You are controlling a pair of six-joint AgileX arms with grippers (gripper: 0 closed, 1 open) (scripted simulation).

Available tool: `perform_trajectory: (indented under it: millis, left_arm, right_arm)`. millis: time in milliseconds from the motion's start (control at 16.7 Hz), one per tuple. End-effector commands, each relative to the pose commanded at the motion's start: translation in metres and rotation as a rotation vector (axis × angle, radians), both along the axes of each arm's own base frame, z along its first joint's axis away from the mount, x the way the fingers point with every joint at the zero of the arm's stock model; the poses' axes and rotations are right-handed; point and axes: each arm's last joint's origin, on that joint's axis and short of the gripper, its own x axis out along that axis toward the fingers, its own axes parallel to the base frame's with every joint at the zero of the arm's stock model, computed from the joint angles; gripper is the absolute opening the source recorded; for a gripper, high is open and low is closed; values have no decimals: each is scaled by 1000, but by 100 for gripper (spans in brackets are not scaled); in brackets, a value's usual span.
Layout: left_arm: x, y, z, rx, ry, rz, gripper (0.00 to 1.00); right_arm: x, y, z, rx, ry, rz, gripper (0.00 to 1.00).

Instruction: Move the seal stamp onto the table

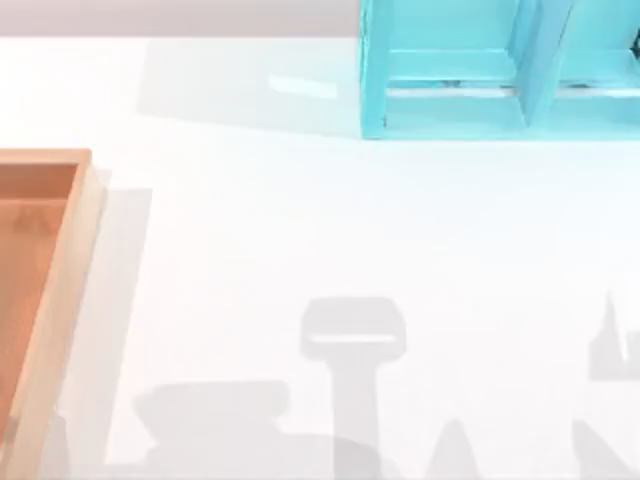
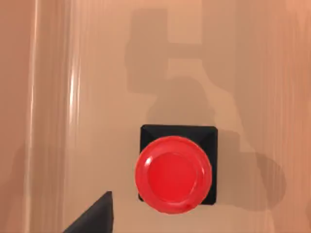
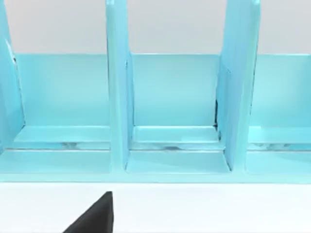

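While the small black-based, red-knobbed seal stamp (image 2: 175, 172) stands upright in the light-brown wooden tray (image 2: 53, 97), the left claw hovers directly overhead; its grip state cannot be told.

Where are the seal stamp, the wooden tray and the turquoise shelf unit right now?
seal stamp (image 2: 173, 174): left wrist view, centre of the red knob.
wooden tray (image 1: 62, 300): top view, its right rim.
turquoise shelf unit (image 3: 116, 97): right wrist view, an upright divider.

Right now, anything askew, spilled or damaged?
Nothing stands out. The seal stamp stands upright on the floor of the wooden tray, intact. The turquoise shelf stands square on the table.
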Motion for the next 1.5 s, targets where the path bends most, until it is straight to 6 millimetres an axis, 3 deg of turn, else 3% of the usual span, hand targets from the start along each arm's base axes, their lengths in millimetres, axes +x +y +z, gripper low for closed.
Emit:
perform_trajectory:
  millis: [240, 420, 900, 1080, 1500]
  left_arm:
    - [43, 27, -2, -58, 287, -3, 100]
    - [61, 41, -5, -93, 407, -7, 100]
    - [66, 44, -6, -103, 440, -11, 100]
    - [68, 46, -26, -106, 447, -9, 100]
    - [67, 46, -100, -103, 438, -8, 100]
  right_arm:
    - [0, 0, 0, 0, 0, 0, 100]
    - [0, 0, 0, 0, 0, 0, 100]
    - [0, 0, 0, 0, 0, 0, 100]
    - [0, 0, 0, 0, 0, 0, 100]
    - [0, 0, 0, 0, 0, 0, 100]
